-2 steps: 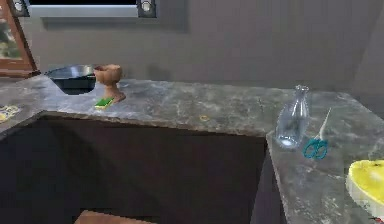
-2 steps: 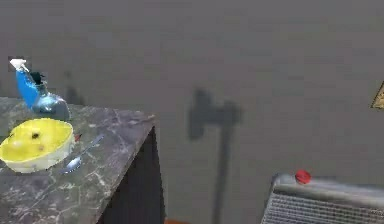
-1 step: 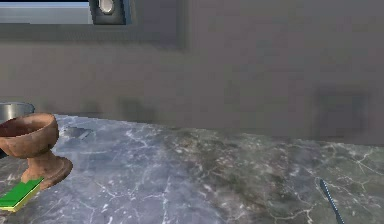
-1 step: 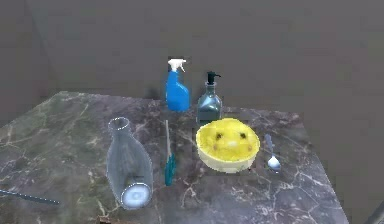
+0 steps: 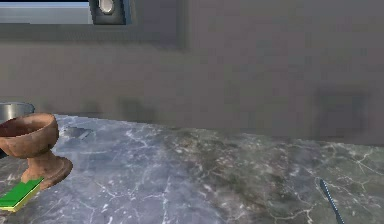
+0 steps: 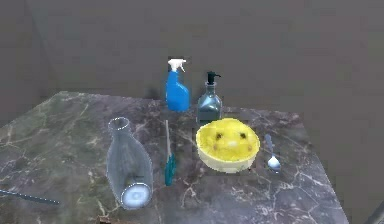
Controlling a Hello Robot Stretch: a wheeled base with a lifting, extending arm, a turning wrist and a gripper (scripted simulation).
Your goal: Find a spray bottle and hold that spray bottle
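We find the blue spray bottle (image 6: 177, 88) upright at the table's (image 6: 60, 130) far side, just left of a dark pump bottle (image 6: 209, 98). Reaching it likely means passing between the glass vase (image 6: 129, 165) and the yellow bowl (image 6: 228, 143). We cannot tell our gripper's state.

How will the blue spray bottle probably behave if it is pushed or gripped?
The spray bottle stands tall on a narrow base, so a sideways push would probably tip it. It stands close to the pump bottle, so it might knock that over. Its smooth body looks like plastic, likely light.
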